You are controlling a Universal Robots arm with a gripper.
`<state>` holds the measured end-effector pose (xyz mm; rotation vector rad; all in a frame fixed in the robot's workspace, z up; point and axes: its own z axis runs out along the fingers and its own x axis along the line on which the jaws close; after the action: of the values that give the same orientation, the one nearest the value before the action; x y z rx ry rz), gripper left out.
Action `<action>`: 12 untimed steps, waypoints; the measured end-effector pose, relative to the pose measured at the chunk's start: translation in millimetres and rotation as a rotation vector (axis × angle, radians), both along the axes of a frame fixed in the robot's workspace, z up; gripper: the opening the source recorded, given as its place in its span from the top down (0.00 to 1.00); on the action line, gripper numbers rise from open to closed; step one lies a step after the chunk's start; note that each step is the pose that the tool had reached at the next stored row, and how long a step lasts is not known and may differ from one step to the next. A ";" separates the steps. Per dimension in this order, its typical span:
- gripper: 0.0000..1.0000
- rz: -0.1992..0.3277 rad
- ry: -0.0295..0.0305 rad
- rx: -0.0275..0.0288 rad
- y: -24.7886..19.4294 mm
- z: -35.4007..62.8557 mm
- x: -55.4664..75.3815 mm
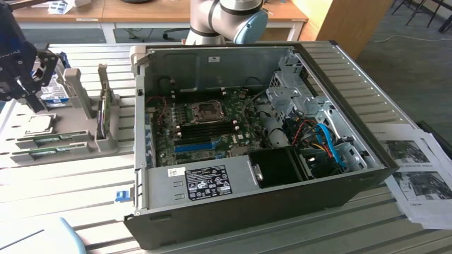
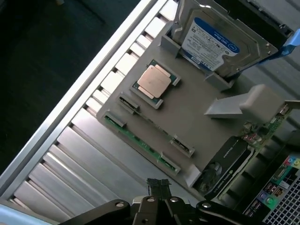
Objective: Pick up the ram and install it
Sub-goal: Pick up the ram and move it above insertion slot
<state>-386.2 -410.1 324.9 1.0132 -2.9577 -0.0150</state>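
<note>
My gripper (image 1: pixel 32 101) hangs above the grey parts holder (image 1: pixel 71 145) at the exterior view's left, outside the open computer case (image 1: pixel 233 159). In the wrist view the gripper (image 2: pixel 158 199) is shut and empty, with no ram between the fingers. Below it, a green ram stick (image 2: pixel 138 138) lies in the holder's outer groove, while the inner groove beside it holds another. The motherboard (image 1: pixel 205 129) lies inside the case, with black slot strips (image 1: pixel 211 127) below the processor socket (image 1: pixel 208 110).
The holder also carries a loose processor (image 2: pixel 154 80), a hard drive (image 2: pixel 213 40) and an upright graphics card (image 1: pixel 105 114). A bright-blue slot strip (image 1: pixel 194 146) crosses the motherboard. Cables and drive cages (image 1: pixel 318 132) crowd the case's right. Paper sheets (image 1: pixel 420 174) lie on the table.
</note>
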 end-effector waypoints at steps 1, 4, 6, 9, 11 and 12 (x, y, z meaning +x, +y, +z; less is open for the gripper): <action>0.91 0.019 0.0000 0.0000 0.0 -0.1 0.0; 0.91 0.073 0.0000 0.0000 0.0 -0.5 0.0; 0.91 0.110 0.0000 0.0000 0.0 -0.8 0.0; 0.91 0.165 0.0000 0.0000 0.0 -1.2 0.0; 0.91 0.201 0.0000 0.0000 0.0 -1.4 0.0; 0.91 0.219 0.0000 0.0000 0.0 -1.5 0.0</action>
<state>-386.2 -410.2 323.4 1.3293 -2.8286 -0.0124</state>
